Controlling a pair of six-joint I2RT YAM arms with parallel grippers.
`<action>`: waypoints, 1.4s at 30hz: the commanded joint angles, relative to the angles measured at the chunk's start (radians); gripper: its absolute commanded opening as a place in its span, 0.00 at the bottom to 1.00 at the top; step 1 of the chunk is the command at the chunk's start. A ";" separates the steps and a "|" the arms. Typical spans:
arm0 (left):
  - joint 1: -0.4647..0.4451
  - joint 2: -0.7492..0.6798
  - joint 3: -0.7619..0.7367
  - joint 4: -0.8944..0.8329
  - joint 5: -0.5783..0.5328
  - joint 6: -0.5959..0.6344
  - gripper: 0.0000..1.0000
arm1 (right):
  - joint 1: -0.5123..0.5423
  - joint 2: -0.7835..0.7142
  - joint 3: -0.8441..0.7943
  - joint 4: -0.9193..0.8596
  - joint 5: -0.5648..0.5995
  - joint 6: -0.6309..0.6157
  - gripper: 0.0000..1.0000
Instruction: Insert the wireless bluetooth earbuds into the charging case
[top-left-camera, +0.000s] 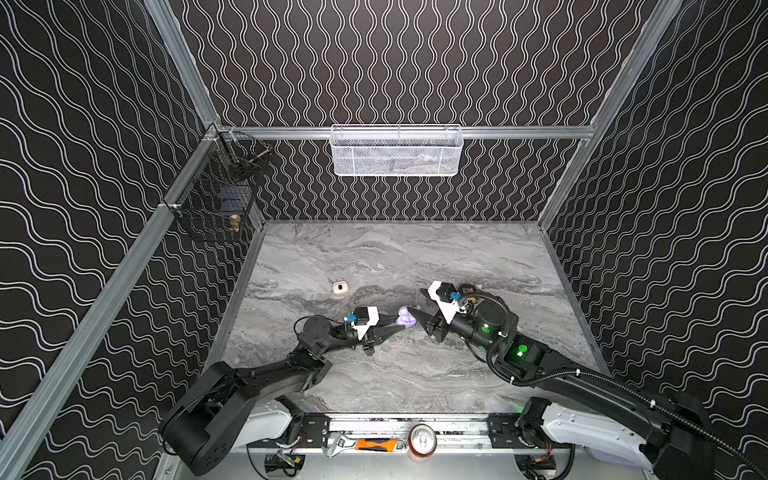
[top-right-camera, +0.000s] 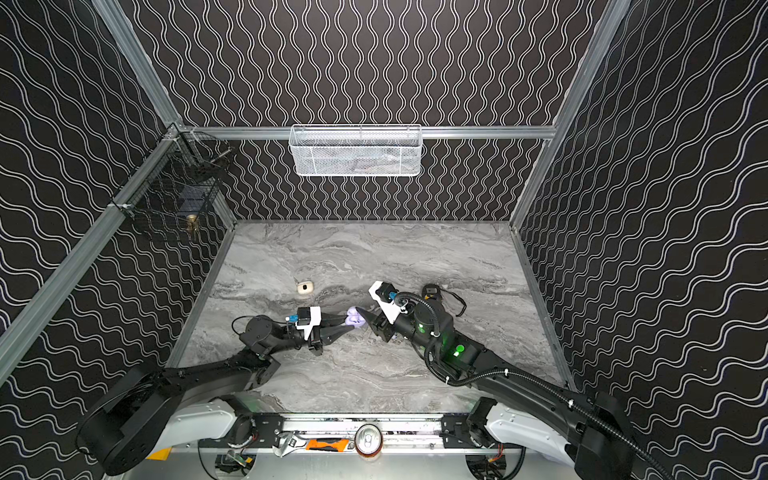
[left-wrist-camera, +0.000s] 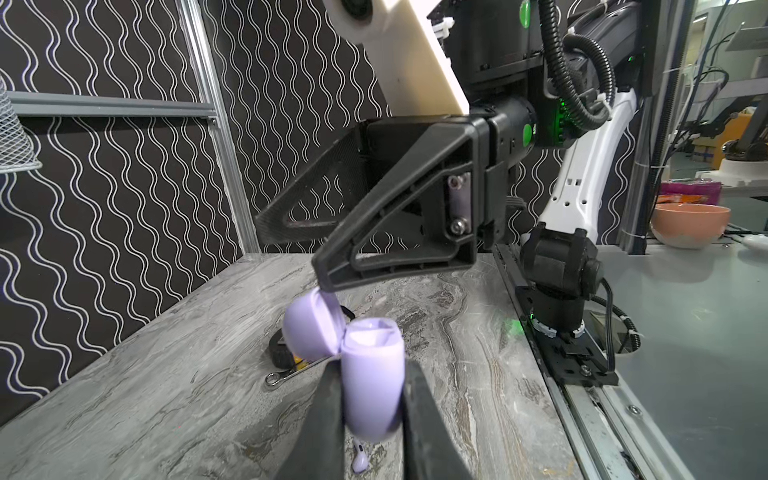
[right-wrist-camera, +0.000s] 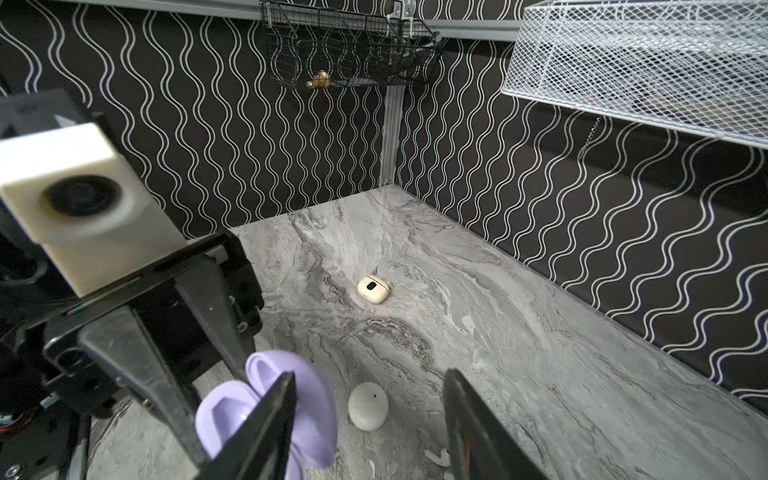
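Observation:
My left gripper (top-left-camera: 400, 323) (left-wrist-camera: 374, 415) is shut on the body of an open lilac charging case (top-left-camera: 406, 319) (top-right-camera: 354, 319) (left-wrist-camera: 374, 374), held above the marble table. Its lid (left-wrist-camera: 309, 328) is hinged back. My right gripper (top-left-camera: 415, 300) (right-wrist-camera: 370, 374) is open, and one fingertip (left-wrist-camera: 326, 286) touches the lid's edge. A lilac earbud (left-wrist-camera: 360, 459) lies on the table under the case. White earbuds (right-wrist-camera: 440, 457) lie beside my right gripper's other finger.
A white pebble-like case (right-wrist-camera: 368, 405) lies just beyond the lilac one, and a cream case (top-left-camera: 340, 287) (right-wrist-camera: 372, 289) sits further back. A tape measure (left-wrist-camera: 282, 353) and a small wrench (left-wrist-camera: 291, 374) lie nearby. A white mesh basket (top-left-camera: 395, 151) and a black wire basket (top-left-camera: 220, 187) hang on the walls.

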 joint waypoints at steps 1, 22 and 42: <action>0.001 0.031 -0.009 0.073 0.010 -0.017 0.00 | -0.001 -0.016 0.041 -0.015 0.104 0.115 0.66; 0.105 0.146 -0.051 0.291 -0.048 -0.150 0.00 | -0.185 0.315 0.248 -0.676 0.127 0.395 0.61; 0.104 0.073 -0.061 0.224 -0.068 -0.104 0.00 | -0.219 0.796 0.445 -0.706 0.085 0.412 0.57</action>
